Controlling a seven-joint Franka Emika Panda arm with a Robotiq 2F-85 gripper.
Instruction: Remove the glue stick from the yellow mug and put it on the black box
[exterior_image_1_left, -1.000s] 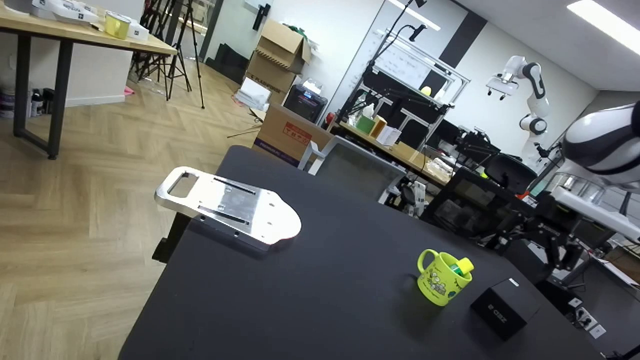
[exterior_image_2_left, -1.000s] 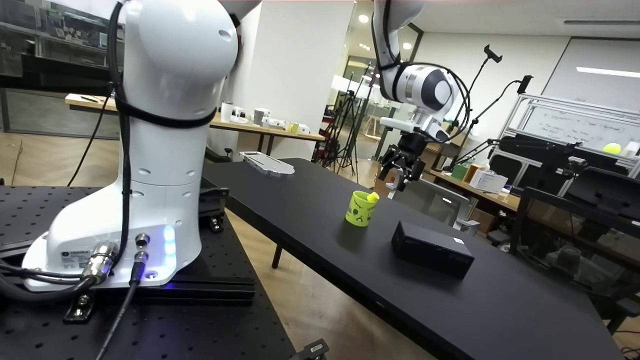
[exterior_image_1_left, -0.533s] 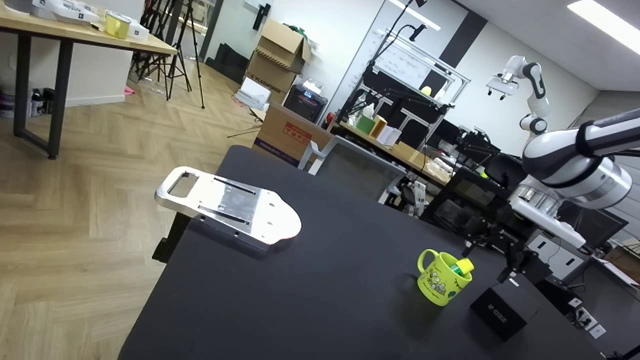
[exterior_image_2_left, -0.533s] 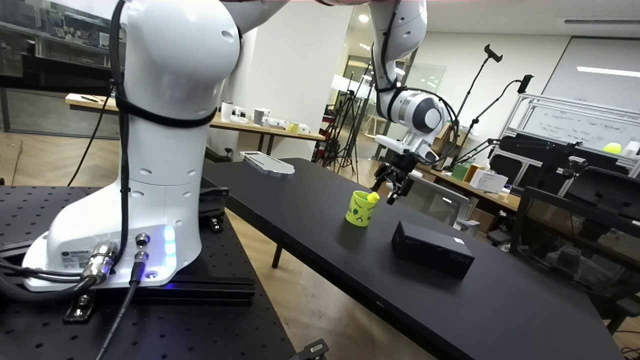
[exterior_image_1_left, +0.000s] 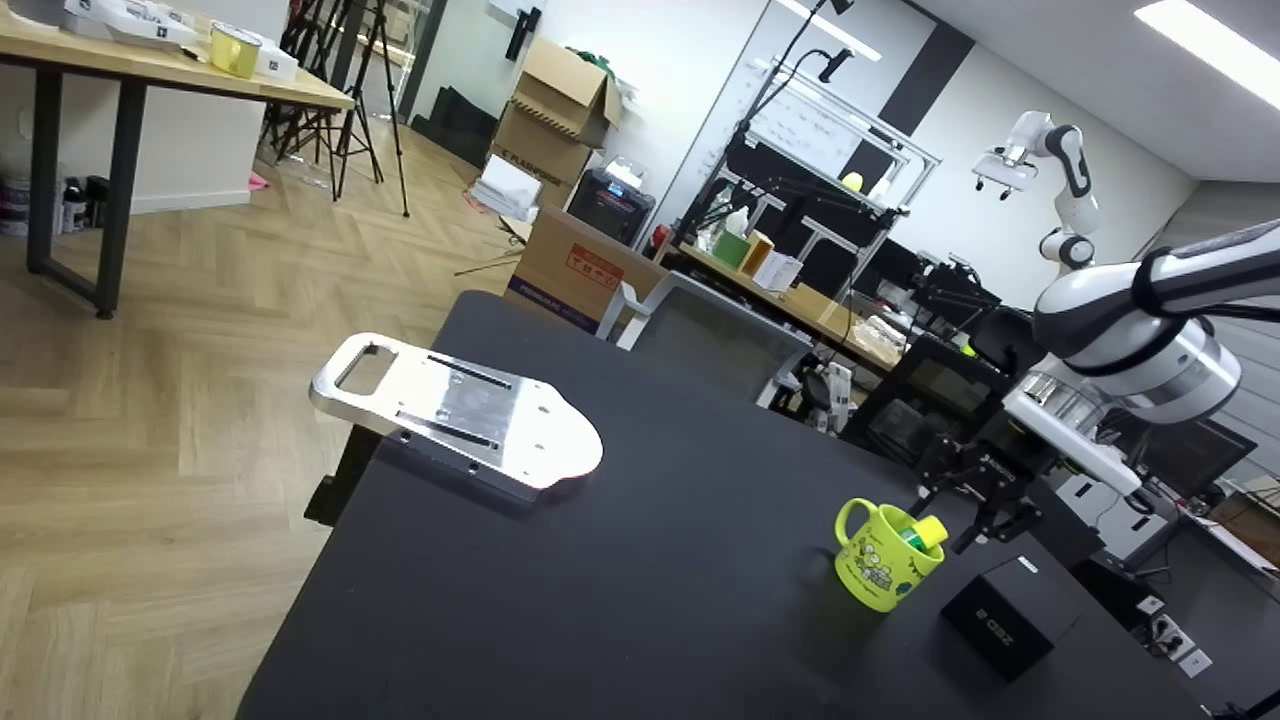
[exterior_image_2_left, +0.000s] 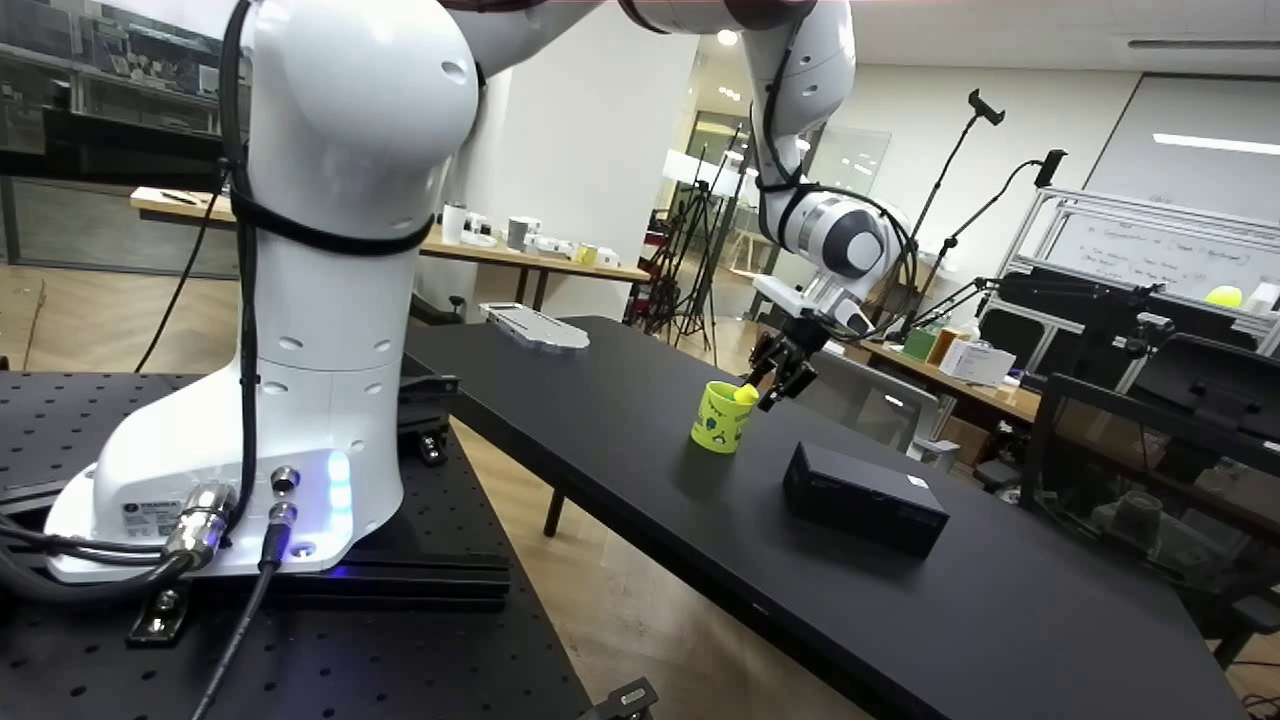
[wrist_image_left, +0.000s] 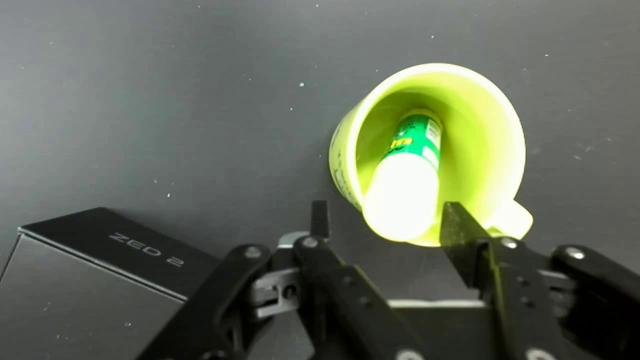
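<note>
Glue stick (wrist_image_left: 409, 172) leans in the mug (exterior_image_1_left: 880, 572), cap (exterior_image_1_left: 930, 530) poking out, so you hold your gripper (wrist_image_left: 385, 217) spread near the mug, apparently to straddle that cap.

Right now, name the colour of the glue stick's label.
Green, with yellow and white marks; the glue stick's label shows best in the wrist view.

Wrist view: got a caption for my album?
Open claw facing a glue stick leaning in a yellow mug, black box nearby.

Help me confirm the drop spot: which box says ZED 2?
The black box on the dark table, beside the yellow mug; the background cardboard boxes are brown.
</note>
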